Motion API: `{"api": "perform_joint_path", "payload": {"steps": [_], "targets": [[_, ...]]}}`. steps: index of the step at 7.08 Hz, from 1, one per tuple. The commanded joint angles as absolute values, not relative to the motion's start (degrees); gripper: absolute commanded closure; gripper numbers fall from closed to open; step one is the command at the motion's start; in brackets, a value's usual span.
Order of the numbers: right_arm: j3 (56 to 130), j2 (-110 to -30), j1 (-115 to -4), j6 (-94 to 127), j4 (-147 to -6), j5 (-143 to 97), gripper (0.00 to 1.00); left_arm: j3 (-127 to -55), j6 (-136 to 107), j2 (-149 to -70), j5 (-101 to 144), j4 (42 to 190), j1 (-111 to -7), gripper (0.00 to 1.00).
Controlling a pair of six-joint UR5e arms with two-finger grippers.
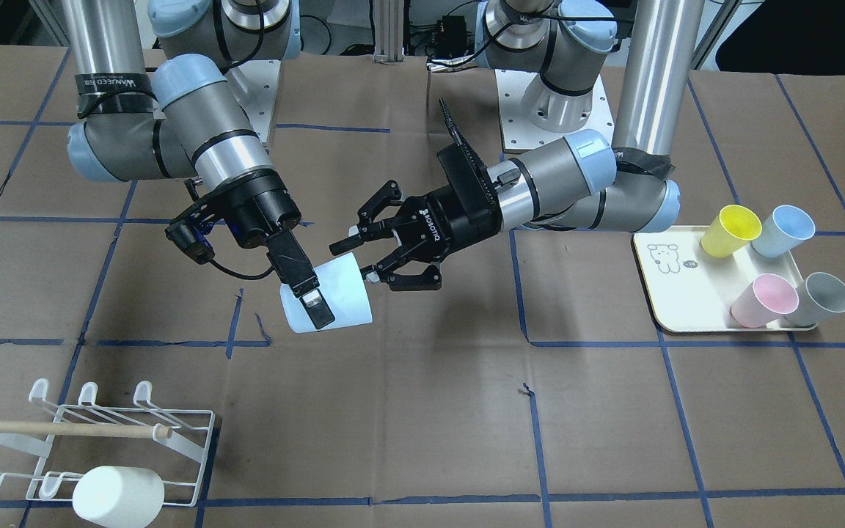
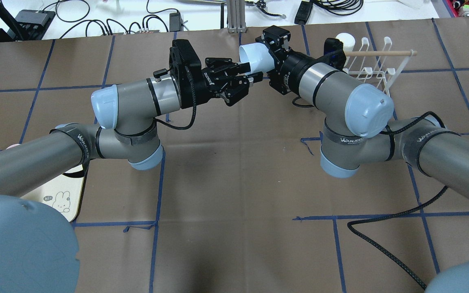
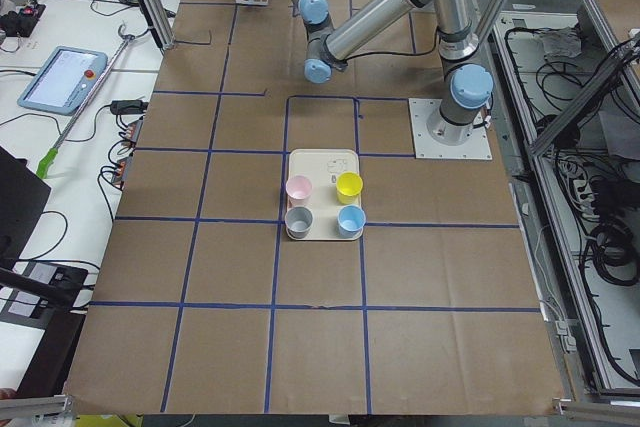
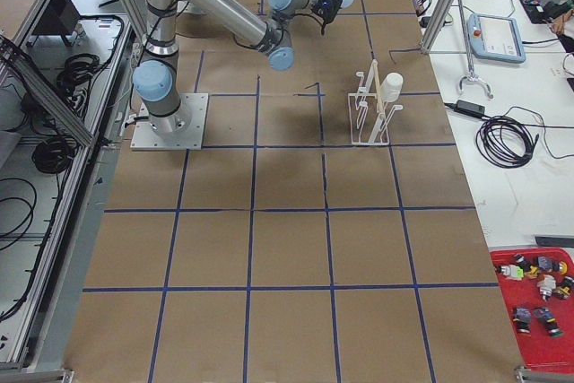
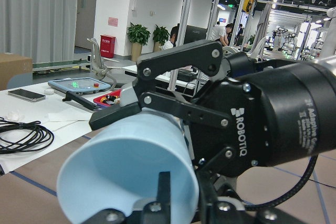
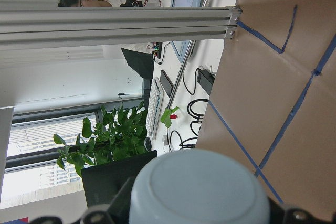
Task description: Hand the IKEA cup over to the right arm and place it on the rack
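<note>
The pale blue IKEA cup hangs in mid-air over the table's middle, lying on its side. My right gripper is shut on the cup, one black finger across its wall. My left gripper is open, its fingers spread at the cup's other end without clamping it. In the overhead view the cup sits between the left gripper and the right gripper. The cup fills the left wrist view, and its base shows in the right wrist view. The white wire rack stands on the table on my right.
A white cup lies on the rack, under its wooden dowel. A cream tray on my left holds a yellow, a blue, a pink and a grey cup.
</note>
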State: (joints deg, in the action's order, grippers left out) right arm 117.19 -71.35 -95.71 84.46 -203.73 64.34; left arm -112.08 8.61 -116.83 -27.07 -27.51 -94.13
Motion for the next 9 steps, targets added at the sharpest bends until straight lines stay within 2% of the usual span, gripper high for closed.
{"api": "perform_joint_path", "payload": {"steps": [1, 3, 5, 7, 9], "targets": [[117.2, -71.5, -95.7, 84.5, -203.7, 64.3, 0.56, -112.1, 7.7, -116.4, -26.9, -27.5, -94.0, 0.02], [116.8, -71.4, -95.5, 84.5, -203.7, 64.2, 0.57, -112.4, 7.4, -115.8, -26.0, -27.6, -92.2, 0.01], [115.4, -71.4, -92.7, 78.4, -203.7, 64.2, 0.58, -117.7, 7.3, -113.2, -20.5, -29.3, -84.8, 0.01], [114.9, -71.3, -86.6, 57.3, -204.2, 64.2, 0.64, -117.8, 7.3, -113.0, -15.8, -29.3, -78.2, 0.01], [114.7, -70.8, -81.3, 32.1, -204.3, 64.2, 0.67, -116.6, 7.0, -114.3, -23.7, -28.0, -77.2, 0.01]]}}
